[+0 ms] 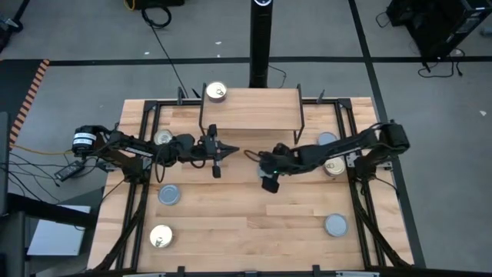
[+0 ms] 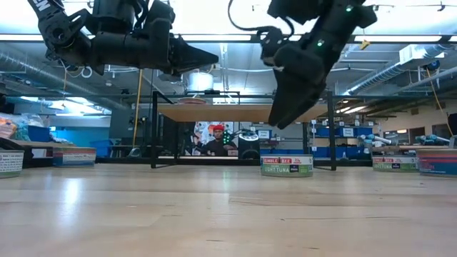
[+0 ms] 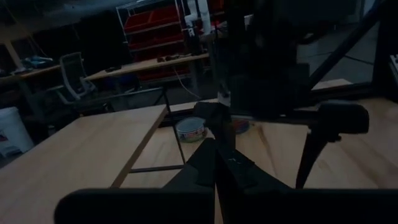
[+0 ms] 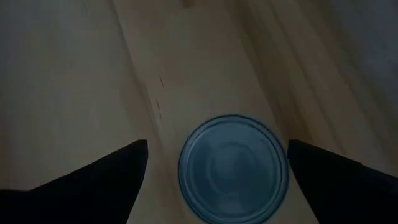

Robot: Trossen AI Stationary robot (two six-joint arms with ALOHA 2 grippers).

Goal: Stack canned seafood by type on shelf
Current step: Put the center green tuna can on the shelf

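Right hand (image 4: 217,163) spread above a flat, lid-up tin (image 4: 233,168).

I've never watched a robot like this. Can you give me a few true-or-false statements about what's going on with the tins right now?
1. A gold-lidded tin sits on the shelf. True.
2. The right gripper hangs open above a blue-grey tin. True.
3. The left gripper is carrying a tin. False: it is shut on nothing, in the air beside the shelf.
4. Two finished stacks stand on the shelf. False: only one tin is there; the others lie singly on the table.
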